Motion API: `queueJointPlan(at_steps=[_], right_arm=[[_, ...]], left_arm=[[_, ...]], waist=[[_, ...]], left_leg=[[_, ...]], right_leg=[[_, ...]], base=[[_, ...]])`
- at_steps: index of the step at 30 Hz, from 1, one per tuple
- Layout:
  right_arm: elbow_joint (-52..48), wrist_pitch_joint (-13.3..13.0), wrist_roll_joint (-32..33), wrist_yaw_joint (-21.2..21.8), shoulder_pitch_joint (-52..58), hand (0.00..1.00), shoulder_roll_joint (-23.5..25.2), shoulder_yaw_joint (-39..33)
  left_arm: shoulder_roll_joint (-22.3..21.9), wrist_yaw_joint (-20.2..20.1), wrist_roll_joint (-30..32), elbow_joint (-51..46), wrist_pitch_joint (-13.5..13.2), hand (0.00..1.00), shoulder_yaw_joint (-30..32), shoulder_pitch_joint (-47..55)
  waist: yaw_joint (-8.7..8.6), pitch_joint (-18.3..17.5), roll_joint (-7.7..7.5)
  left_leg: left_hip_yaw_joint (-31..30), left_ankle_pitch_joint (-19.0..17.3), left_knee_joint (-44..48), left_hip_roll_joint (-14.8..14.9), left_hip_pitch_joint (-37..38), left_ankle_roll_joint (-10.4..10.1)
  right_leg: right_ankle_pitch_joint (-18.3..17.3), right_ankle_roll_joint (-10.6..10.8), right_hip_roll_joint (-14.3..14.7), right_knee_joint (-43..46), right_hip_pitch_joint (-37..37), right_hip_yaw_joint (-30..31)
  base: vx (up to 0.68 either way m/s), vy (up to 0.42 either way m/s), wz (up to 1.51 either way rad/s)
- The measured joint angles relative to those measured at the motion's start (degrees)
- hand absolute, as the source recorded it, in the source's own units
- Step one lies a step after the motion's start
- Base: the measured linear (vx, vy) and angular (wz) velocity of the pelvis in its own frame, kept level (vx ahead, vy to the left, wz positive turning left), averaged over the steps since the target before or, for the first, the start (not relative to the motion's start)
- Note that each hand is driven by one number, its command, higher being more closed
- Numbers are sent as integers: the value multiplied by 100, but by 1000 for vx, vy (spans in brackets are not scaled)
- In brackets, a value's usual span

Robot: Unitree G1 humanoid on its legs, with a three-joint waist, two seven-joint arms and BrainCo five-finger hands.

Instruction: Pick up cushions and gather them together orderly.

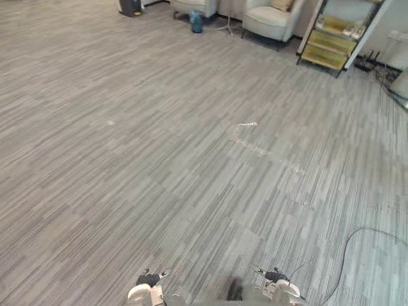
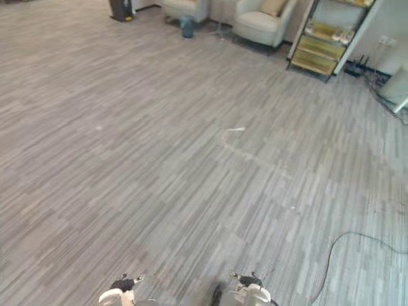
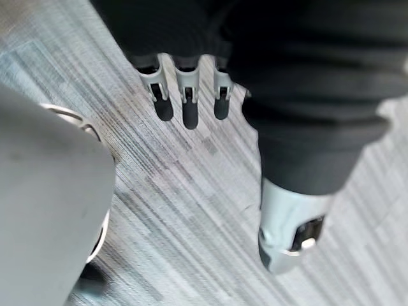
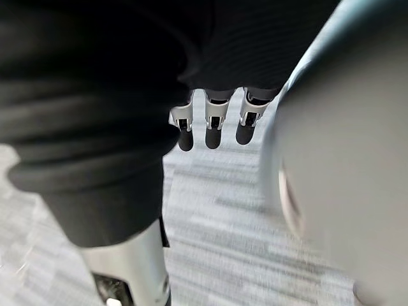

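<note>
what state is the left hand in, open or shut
Open: the left hand has its fingers hanging straight above the carpet, thumb apart, with nothing held between them.

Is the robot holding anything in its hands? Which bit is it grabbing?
Nothing is held. The left robot hand and the right robot hand both hang open above the carpet.

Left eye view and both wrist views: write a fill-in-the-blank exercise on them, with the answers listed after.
A tan cushion lies on the white ____ at the room's far end. Seen from the robot, the shelf rack stands to that seat's ____. The left robot hand and the right robot hand, fingers straight, hold ____.
Missing words: armchair; right; nothing.
</note>
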Motion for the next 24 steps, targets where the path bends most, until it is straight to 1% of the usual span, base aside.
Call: queueJointPlan(at_steps=[1, 2, 3, 4, 5, 6, 7, 8, 9, 10, 11, 12, 13, 14, 15, 16, 17, 18, 19, 20, 21, 22, 23, 24], right_arm=[[82, 7, -1, -6, -31, 0, -211, -78], [100, 2, 2, -4, -18, 0, -241, -102], [130, 0, 31, -7, 40, 0, -250, -191], [120, 1, 118, -11, 91, 0, -250, -217], [92, 8, 169, -41, 129, 0, -244, -207], [-19, 2, 274, -65, 230, 0, -246, -203], [-5, 7, 356, -84, 249, 0, -214, -169], [3, 15, 381, -108, 249, 0, -228, -170], [40, 16, 392, -141, 233, 0, -235, -258], [52, 19, 396, -160, 224, 0, -237, -331], [48, 19, 455, -174, 223, 0, -241, -440], [31, 16, 569, -173, 219, 0, -243, -510], [3, 18, 578, -169, 218, 0, -241, -525], [-22, 13, 588, -169, 195, 0, -239, -567], [-8, 13, 591, -170, 195, 0, -264, -616], [2, 19, 591, -170, 206, 0, -258, -629], [7, 31, 586, -166, 220, 0, -228, -635], [-19, 41, 565, -153, 232, 0, -169, -624], [-32, 41, 555, -150, 279, 0, -148, -617], [-77, 39, 551, -129, 303, 0, -120, -598], [-109, 40, 550, -106, 310, 0, -91, -569], [-186, 40, 550, -86, 344, 0, -23, -540], [-255, 32, 549, -55, 370, 0, 11, -538], [-247, 33, 544, -37, 436, 0, -18, -464]], left_arm=[[-92, 0, 48, 13, 6, 0, 11, 67], [-107, 6, 49, 13, 3, 0, 18, 72], [-117, 5, 50, -20, 4, 0, 28, 99], [-149, -4, 47, -54, 5, 0, 53, 97], [-229, -6, 45, -149, 5, 0, 119, 93], [-270, -4, 42, -213, -4, 0, 142, 151], [-260, -10, 47, -259, -12, 0, 138, 141], [-243, -17, 50, -259, -10, 0, 112, 57], [-247, -17, 47, -298, -9, 0, 89, 15], [-243, -18, 48, -311, -17, 0, 50, 22], [-257, -16, 46, -365, -26, 0, 46, 22], [-277, -7, 51, -417, -27, 0, 54, 39], [-302, -7, 51, -425, -25, 0, 60, 51], [-351, -4, 43, -430, -25, 0, 85, 58], [-347, -1, 44, -426, -23, 0, 76, 67], [-348, -4, 37, -421, -24, 0, 75, 70], [-332, -7, 35, -409, -22, 0, 86, 83], [-330, -7, 44, -401, 3, 0, 99, 83], [-330, -6, 46, -401, 5, 0, 120, 85], [-333, -7, 46, -355, 3, 0, 130, 86], [-319, -9, 45, -332, 5, 0, 112, 87], [-303, -10, 38, -294, 18, 0, 110, 83], [-300, -6, 38, -292, 39, 0, 112, 87], [-298, -7, 36, -278, 64, 0, 112, 83]], waist=[[-13, -37, 268], [-21, -37, 295], [-45, -52, 350], [-74, -73, 400], [-71, -116, 539], [-48, -83, 529], [30, -45, 497], [51, 8, 463], [59, 24, 418], [86, 30, 406], [146, 38, 405], [182, 19, 407], [187, 5, 427], [207, -7, 456], [236, -33, 486], [271, -40, 494], [331, -101, 509], [335, -183, 381], [348, -205, 333], [379, -227, 304], [375, -227, 312], [322, -210, 286], [245, -175, 252], [169, -138, 289]], left_leg=[[-368, -82, 172, 207, 127, -141], [-426, -123, 384, 244, 78, -208], [-637, -186, 1439, 421, -378, -328], [-785, -66, 2222, 562, -745, -464], [-962, 394, 3188, 809, -1196, -496], [-1018, 921, 3846, 970, -1509, -469], [-1018, 917, 4362, 1021, -1696, -440], [-1007, 630, 4612, 987, -1921, -392], [-948, 380, 4465, 871, -2161, -349], [-897, 262, 4215, 805, -2265, -322], [-851, 145, 3533, 684, -2366, -281], [-897, 158, 2496, 476, -2338, -283], [-972, 182, 1888, 374, -2336, -301], [-1162, 303, 1010, 225, -2345, -297], [-1407, 619, 222, 89, -2303, -306], [-1521, 907, 82, 36, -2255, -285], [-1563, 1173, 134, -36, -2133, -131], [-1348, 889, 219, -127, -2028, -55], [-1201, 816, 225, -147, -1933, -60], [-999, 663, 202, -162, -1699, -6], [-934, 559, 196, -175, -1528, 42], [-903, 424, 181, -221, -1248, 85], [-901, 291, 156, -261, -950, 129], [-872, 174, 121, -235, -661, 153]], right_leg=[[-285, 7, 208, 188, 9, 94], [-414, 26, 258, 163, 42, 133], [-519, 36, 408, 7, 152, 164], [-528, 22, 535, -163, 252, 158], [-526, 15, 758, -467, 487, 123], [-515, -6, 921, -715, 720, 129], [-493, -167, 1021, -811, 895, 310], [-556, -277, 1052, -821, 1060, 443], [-589, -254, 1059, -931, 1222, 579], [-593, -233, 1058, -1033, 1323, 634], [-601, -157, 1058, -1194, 1477, 761], [-603, -94, 1046, -1324, 1605, 895], [-629, -63, 1047, -1385, 1663, 961], [-685, 14, 1046, -1406, 1732, 1098], [-778, 121, 1049, -1408, 1802, 1214], [-821, 179, 1044, -1372, 1831, 1278], [-993, 304, 1002, -1265, 1905, 1494], [-1220, 465, 815, -930, 1874, 1638], [-1325, 550, 731, -618, 1780, 1720], [-1481, 803, 637, 344, 1434, 1822], [-1487, 911, 576, 1174, 1147, 1849], [-1329, 1219, 428, 2342, 717, 1803], [-1297, 1276, 272, 3109, 458, 1672], [-1356, 1122, 112, 3501, 301, 1430]], base=[[242, -201, -54], [210, -194, -64], [167, -136, -34], [220, -167, -46], [249, -142, -54], [268, -128, -77], [280, -89, -83], [324, -89, -80], [311, -87, -62], [253, -63, -59], [259, -4, -63], [272, 24, -61], [355, 78, -57], [377, 126, -50], [385, 144, -54], [437, 174, -70], [451, 169, -71], [478, 164, -72], [464, 154, -71], [347, 137, -66], [402, 178, -56], [398, 157, -17], [491, 145, -1], [480, 79, 3]])
